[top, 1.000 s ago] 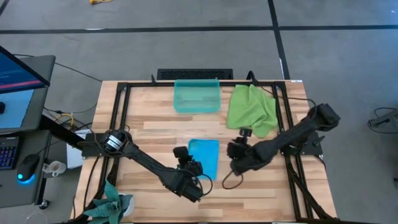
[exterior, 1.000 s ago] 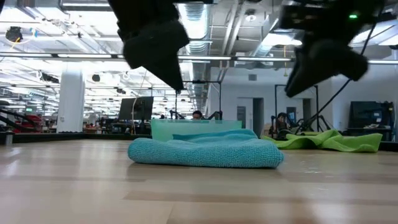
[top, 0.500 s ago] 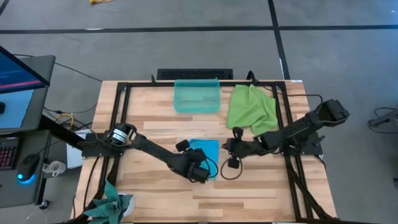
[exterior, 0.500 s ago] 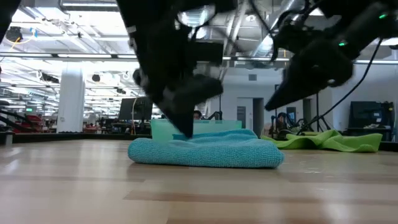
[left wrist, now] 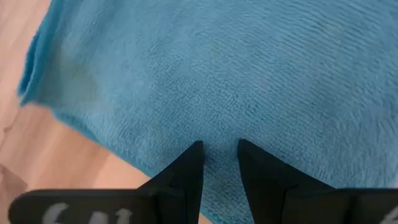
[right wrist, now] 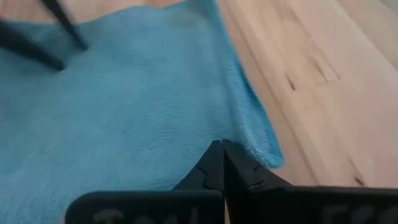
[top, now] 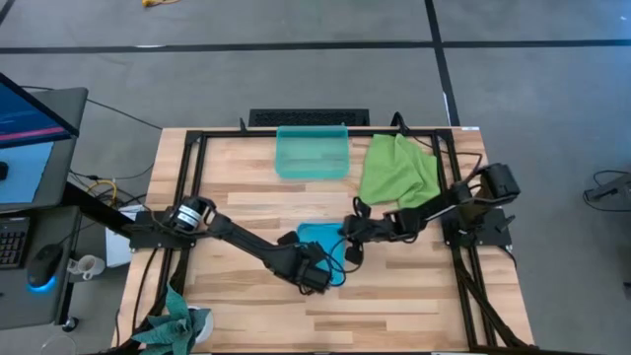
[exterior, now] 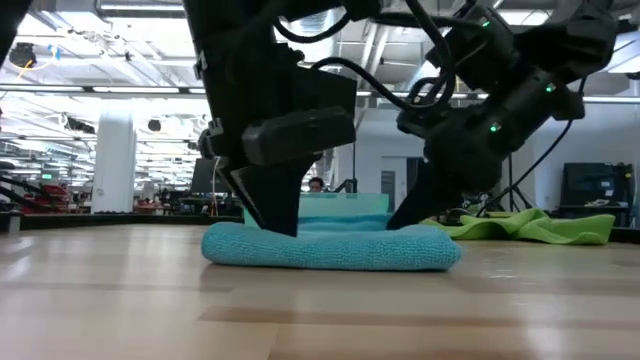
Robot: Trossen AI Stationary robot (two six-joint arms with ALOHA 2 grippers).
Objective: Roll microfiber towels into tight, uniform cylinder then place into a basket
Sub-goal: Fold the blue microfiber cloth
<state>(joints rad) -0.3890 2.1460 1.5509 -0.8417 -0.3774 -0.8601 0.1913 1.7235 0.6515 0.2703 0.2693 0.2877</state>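
The sky-blue towel (top: 320, 239) lies folded flat on the table's middle; it also shows in the low view (exterior: 330, 248). My left gripper (top: 315, 272) stands on the towel's near part, its fingers a narrow gap apart (left wrist: 219, 152). My right gripper (top: 347, 234) is shut (right wrist: 217, 149) on the towel near its far right corner. The lime green towel (top: 399, 173) lies crumpled at the far right. The see-through teal basket (top: 313, 153) stands at the far middle, with nothing in it. My left gripper sets both fingertips (left wrist: 193, 163) on the towel's upper face near its near edge (left wrist: 155, 158), coming from above and slanting. The cloth between the tips looks flat; I cannot tell whether any is pinched. My right gripper presses its shut fingertips (right wrist: 214, 163) on the towel's upper face beside the far right corner (right wrist: 264, 152), slanting down from the table's right. The towel lies flat on the table.
Black frame rails (top: 187, 197) run along the table's left, right and far sides. A plant (top: 173, 325) stands at the near left corner. Bare wood lies left of the blue towel (top: 237, 207) and along the near edge.
Both grippers have come down onto the blue towel. My left gripper has gone down. My right gripper has gone toward the table's left edge and down. The towel's raised right part has flattened.
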